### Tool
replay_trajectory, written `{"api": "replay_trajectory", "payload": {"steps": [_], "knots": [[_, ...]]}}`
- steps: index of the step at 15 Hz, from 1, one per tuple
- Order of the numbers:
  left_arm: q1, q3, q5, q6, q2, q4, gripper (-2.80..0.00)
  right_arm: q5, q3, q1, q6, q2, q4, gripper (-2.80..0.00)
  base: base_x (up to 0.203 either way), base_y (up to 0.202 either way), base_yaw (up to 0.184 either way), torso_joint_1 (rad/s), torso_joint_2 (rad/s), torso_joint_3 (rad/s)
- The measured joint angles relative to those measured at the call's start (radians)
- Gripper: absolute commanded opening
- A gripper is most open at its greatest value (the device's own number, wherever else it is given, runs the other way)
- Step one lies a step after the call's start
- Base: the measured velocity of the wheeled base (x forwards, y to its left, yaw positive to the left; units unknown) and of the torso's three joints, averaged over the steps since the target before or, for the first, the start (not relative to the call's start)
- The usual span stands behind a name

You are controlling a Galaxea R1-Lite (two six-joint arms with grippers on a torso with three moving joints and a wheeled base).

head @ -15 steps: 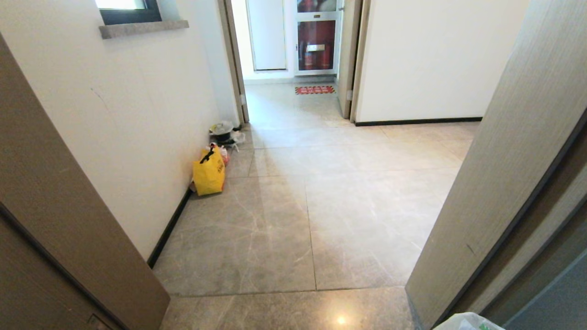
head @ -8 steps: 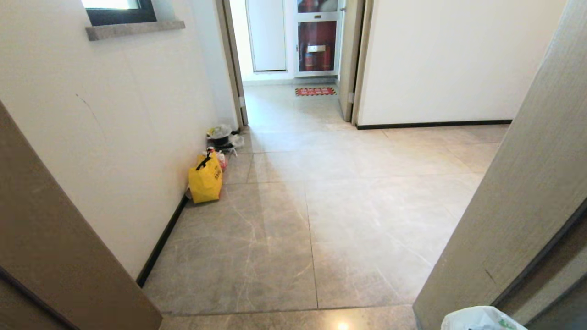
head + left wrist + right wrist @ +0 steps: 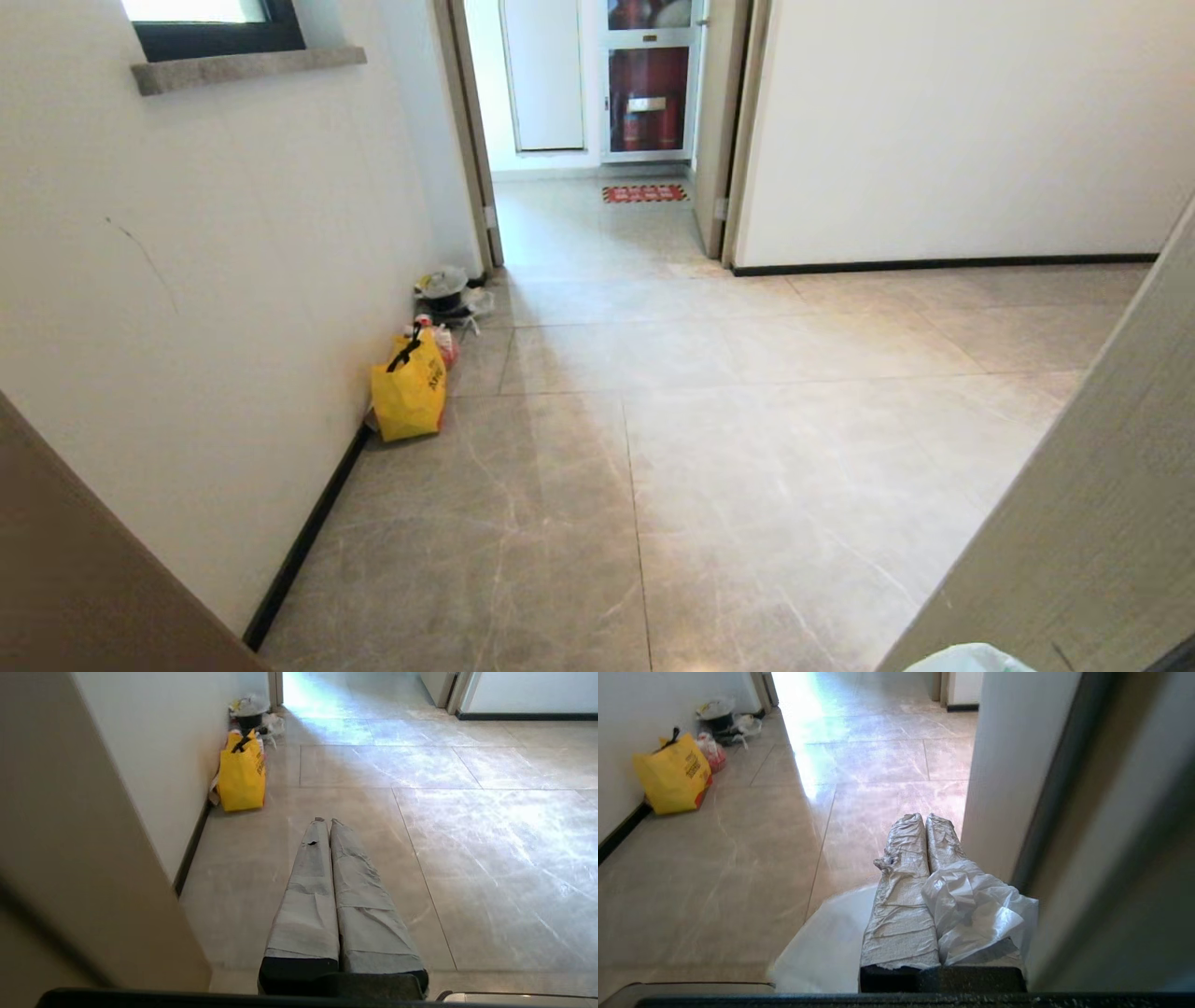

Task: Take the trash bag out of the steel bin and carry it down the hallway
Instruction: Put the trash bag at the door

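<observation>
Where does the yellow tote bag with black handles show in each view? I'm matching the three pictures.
Head view: yellow tote bag with black handles, left of centre, against the white wall.
Left wrist view: upper left, beyond the shut left hand.
Right wrist view: upper left.
Shared landmark: black baseboard along that wall.

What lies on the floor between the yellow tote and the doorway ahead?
In the head view, a small red bag sits behind the yellow tote; beyond it, a dark pot with clear wrapping, by the doorway.
</observation>
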Motion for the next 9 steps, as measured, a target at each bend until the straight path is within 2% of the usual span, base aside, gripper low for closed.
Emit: {"api": "replay_trajectory", "payload": {"steps": [7,9], "knots": [[0.0,0.0,0.0,-0.001,0.0,0.0,-2.8,0.0,0.0,0.0,0.0,0.0,0.0,-2.8,0.192,0.0,0.001,0.001,0.0,0.001],[0.0,0.0,0.0,-0.002,0.0,0.001,-2.8,0.0,0.0,0.0,-0.001,0.0,0.0,-2.8,0.107,0.0,0.002,0.004,0.0,0.004]]}}
